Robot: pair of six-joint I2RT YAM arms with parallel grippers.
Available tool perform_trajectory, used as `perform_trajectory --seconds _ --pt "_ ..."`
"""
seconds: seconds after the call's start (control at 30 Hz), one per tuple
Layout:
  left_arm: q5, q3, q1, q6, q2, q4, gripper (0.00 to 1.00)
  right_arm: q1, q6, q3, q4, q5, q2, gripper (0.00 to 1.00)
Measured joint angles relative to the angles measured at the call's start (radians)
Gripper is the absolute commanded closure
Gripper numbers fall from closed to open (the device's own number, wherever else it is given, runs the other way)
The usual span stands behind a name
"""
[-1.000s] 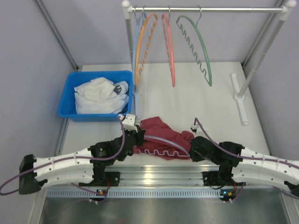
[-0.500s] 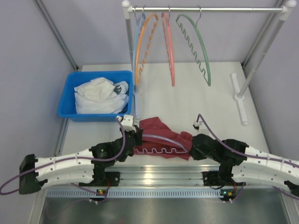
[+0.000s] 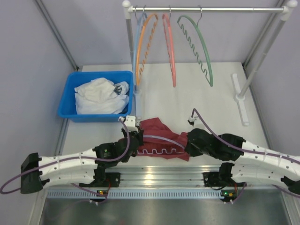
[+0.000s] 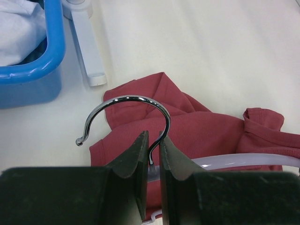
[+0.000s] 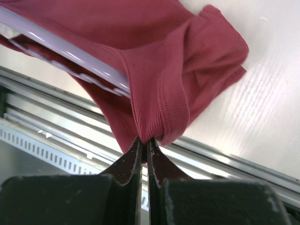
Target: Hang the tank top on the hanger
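Tank top (image 3: pixel 159 127) lies crumpled on the table (image 3: pixel 211 93), bottom middle of the top view. In the left wrist view the left gripper (image 4: pixel 153 145) has its jaws squeezed on the stem of the metal hook (image 4: pixel 136 100). In the right wrist view the right gripper (image 5: pixel 144 142) pinches a fold of red cloth, jaws nearly together, w/ the pale purple hanger (image 5: pixel 65 49) crossing the cloth upper left of it. Blue bin (image 3: pixel 65 111) w/ white cloth (image 3: pixel 96 96) sits upper left, well apart. Rack (image 3: pixel 206 9) at the frame's top holds orange hanger (image 3: pixel 142 44), pink-red hanger (image 3: pixel 170 51) & green hanger (image 3: pixel 202 44). Rack's white foot (image 4: pixel 89 51) lies near the shirt's edge.
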Motion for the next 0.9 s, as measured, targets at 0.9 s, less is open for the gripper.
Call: perform_trajectory --seconds 0.9 --pt "-0.099 0.088 -0.124 0.083 0.037 0.003 1.00 -0.102 -0.113 0.275 0.180 -0.108 0.245 0.81"
